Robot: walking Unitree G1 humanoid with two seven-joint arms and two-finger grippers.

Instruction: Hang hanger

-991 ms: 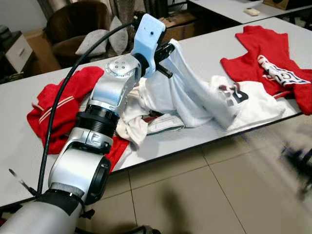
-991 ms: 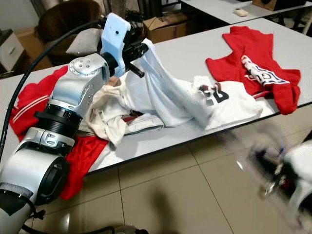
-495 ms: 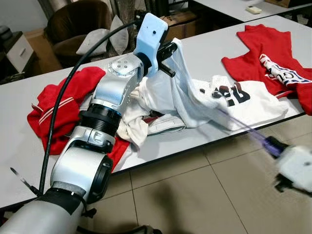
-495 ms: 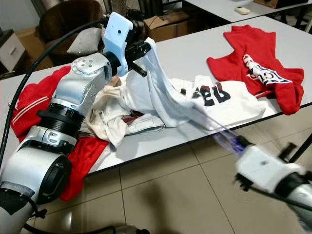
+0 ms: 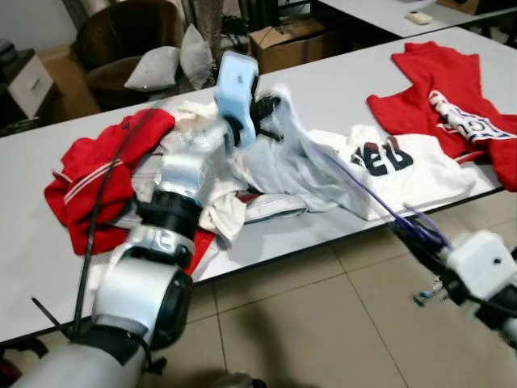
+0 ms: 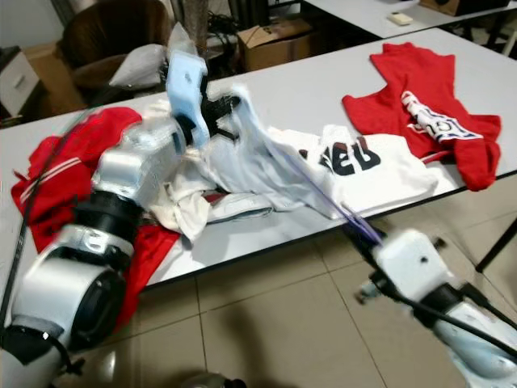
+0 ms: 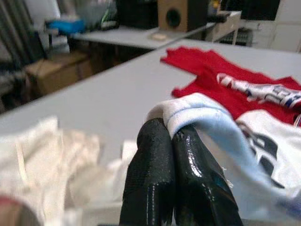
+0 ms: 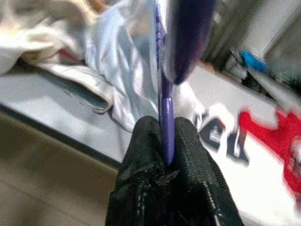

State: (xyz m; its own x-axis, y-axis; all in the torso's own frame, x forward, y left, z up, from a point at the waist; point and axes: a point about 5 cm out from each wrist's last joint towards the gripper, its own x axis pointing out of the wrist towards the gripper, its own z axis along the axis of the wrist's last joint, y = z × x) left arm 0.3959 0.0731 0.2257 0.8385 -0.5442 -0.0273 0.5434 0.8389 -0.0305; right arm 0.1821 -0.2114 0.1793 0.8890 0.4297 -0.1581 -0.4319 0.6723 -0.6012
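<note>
A white shirt (image 5: 323, 174) with dark lettering lies on the grey table (image 5: 339, 81). Its collar is lifted above the table, and my left gripper (image 5: 266, 109) is shut on that pale collar edge (image 7: 197, 110). Below the table's front edge, my right gripper (image 5: 432, 246) is shut on a thin purple hanger (image 5: 371, 198). The hanger slants up over the table edge toward the raised part of the shirt. In the right wrist view the hanger (image 8: 162, 70) runs from between the black fingers (image 8: 141, 150) up to the pale cloth. The left arm is blurred.
Red shirts lie at the table's right end (image 5: 452, 89) and left side (image 5: 89, 174), with cream cloth (image 5: 214, 214) under the left arm. A brown armchair (image 5: 121, 40) and a cardboard box (image 5: 283, 40) stand behind the table. Tiled floor (image 5: 323, 323) is in front.
My right arm came in from the lower right and carried the purple hanger up toward the lifted shirt. My left arm moved slightly down, still holding the collar.
</note>
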